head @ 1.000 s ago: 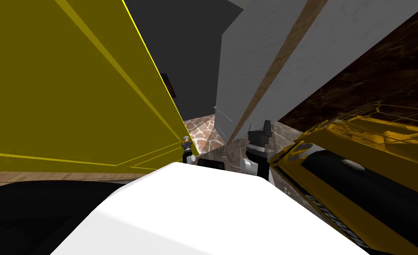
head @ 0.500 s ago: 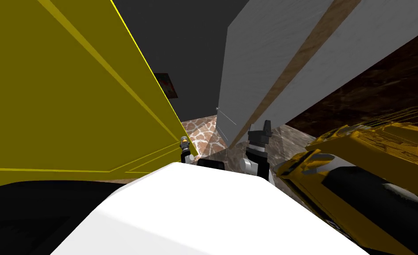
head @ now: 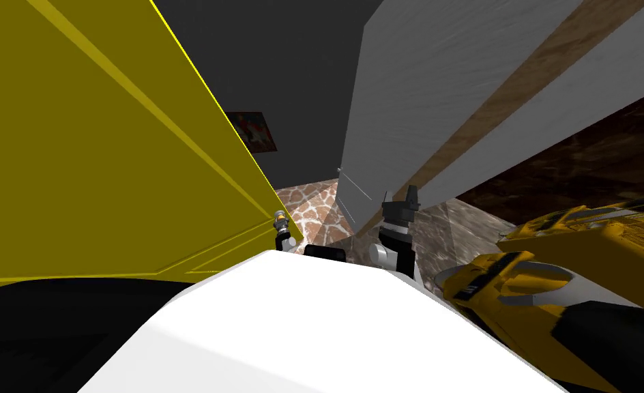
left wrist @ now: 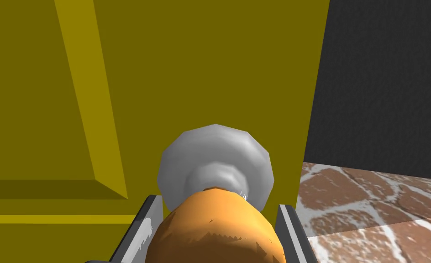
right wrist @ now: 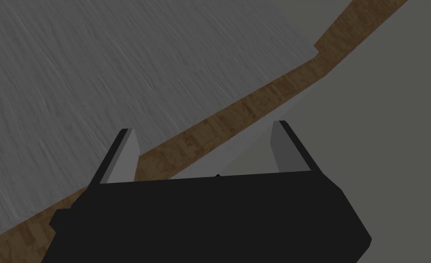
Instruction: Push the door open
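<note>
The yellow panelled door (head: 109,157) stands swung open on my left, its free edge slanting down to the knob. In the left wrist view an orange door knob (left wrist: 214,233) on a grey round base (left wrist: 214,150) sits against the yellow door (left wrist: 210,68). My left gripper (left wrist: 217,212) is shut on the knob, a finger pressing each side. In the head view it shows small at the knob (head: 280,220) by the door's edge. My right gripper (head: 400,198) is held up, open and with nothing in it, in front of the grey wall (right wrist: 96,68).
A grey wall (head: 450,82) with a brown wooden strip (head: 511,89) bounds the opening on the right. Stone-patterned floor (head: 314,205) lies past the doorway, with a dark wall and a picture (head: 252,129) behind. A yellow and black object (head: 573,286) lies low on my right.
The door's free edge has swung further left and away with my left gripper on the knob. My view has shifted, so the yellow object slid toward the lower right.
</note>
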{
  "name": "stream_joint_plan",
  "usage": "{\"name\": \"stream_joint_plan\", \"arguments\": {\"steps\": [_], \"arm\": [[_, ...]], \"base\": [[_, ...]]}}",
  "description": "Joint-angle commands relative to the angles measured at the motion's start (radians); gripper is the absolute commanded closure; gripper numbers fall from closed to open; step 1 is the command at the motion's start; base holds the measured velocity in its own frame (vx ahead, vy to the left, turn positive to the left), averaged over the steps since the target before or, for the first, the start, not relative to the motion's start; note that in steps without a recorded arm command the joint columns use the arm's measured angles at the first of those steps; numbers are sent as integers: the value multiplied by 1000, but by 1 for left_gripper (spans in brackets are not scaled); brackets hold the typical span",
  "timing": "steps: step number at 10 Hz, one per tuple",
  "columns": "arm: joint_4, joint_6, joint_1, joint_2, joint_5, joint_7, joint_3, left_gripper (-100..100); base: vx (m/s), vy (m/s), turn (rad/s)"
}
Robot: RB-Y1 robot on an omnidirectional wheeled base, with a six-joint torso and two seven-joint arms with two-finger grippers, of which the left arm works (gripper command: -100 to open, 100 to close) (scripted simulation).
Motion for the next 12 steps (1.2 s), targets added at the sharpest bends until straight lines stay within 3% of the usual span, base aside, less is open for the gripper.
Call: {"name": "stream_joint_plan", "arguments": {"steps": [1,12], "arm": [[12,-10,-2,17,9,10,29,100],[30,17,-4,49,42,48,126,100]], "base": [[203,3,112],[195,-7,109]]}}
